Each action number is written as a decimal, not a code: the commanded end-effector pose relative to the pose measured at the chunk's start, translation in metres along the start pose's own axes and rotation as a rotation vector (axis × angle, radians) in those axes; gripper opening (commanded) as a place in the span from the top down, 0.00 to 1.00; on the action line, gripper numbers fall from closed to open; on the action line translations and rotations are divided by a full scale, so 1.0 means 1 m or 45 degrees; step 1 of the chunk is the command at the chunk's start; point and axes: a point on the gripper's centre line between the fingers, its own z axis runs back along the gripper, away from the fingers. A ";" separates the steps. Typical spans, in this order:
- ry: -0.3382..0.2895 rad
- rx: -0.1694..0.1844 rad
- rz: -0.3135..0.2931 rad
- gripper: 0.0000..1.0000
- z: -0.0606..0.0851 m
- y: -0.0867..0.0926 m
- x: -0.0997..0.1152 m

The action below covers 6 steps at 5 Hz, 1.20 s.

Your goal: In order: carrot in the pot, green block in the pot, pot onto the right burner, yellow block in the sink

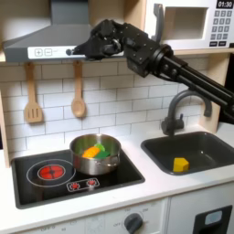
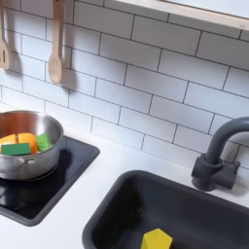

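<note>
Arm reaching across first exterior view from right, elbow high, claw (image 1: 76, 50) held in front of range hood's lower edge; finger state: cannot tell. Pot (image 1: 95, 154) sitting below claw on right burner (image 1: 101, 164), holding green block (image 1: 102, 146) and carrot (image 1: 89, 153). Yellow block (image 1: 181, 164) lying in sink (image 1: 194, 149), lower right of claw. Second exterior view showing close-up: faucet (image 2: 216, 156), sink wall, pot contents.

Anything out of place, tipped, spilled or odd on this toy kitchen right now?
Nothing stands out. The pot sits upright on the black cooktop with the carrot and green block inside. The yellow block rests in the sink. The gripper hangs high, clear of everything.
</note>
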 end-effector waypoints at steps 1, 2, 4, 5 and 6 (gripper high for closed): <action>-0.012 0.012 0.007 1.00 0.003 0.005 0.003; -0.006 0.011 0.013 1.00 0.002 0.005 0.000; -0.008 0.019 0.023 1.00 0.002 0.008 0.001; -0.006 0.018 0.019 1.00 -0.001 0.007 0.002; -0.012 0.021 0.025 1.00 -0.007 0.006 0.011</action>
